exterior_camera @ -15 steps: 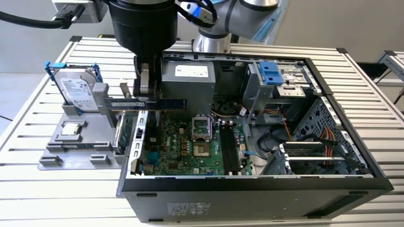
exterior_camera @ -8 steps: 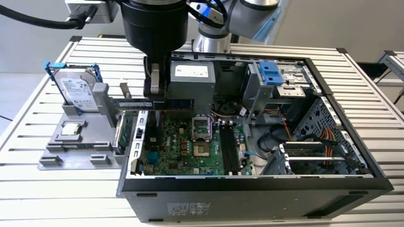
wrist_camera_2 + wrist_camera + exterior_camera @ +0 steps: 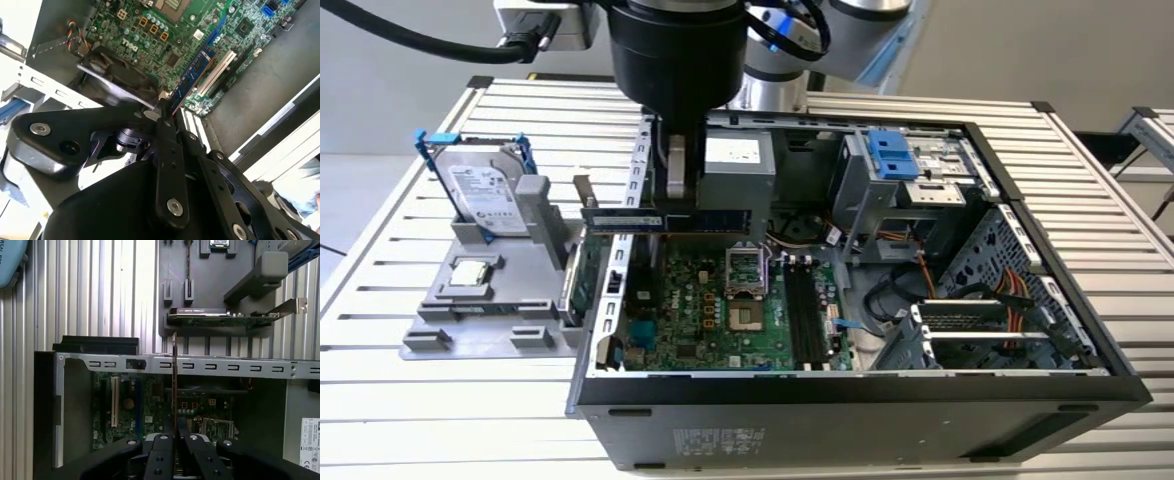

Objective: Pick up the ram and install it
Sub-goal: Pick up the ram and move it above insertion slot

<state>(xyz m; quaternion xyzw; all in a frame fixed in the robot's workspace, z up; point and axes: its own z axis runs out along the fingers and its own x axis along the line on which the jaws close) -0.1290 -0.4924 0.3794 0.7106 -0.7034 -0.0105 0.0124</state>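
Note:
The ram is a slim bluish stick held level in the air over the open computer case, above the side of the motherboard toward the exterior view's left. My gripper reaches down from above and is shut on its middle. In the first wrist view the ram shows edge-on, rising out of my black fingers. In the second wrist view the ram sticks out past the gripper over the green board. The dark memory slots lie further toward the exterior view's right.
A grey fixture beside the case holds a silver hard drive in a blue frame, a processor and a green card with a metal bracket. The case's drive cage, cables and metal walls ring the board.

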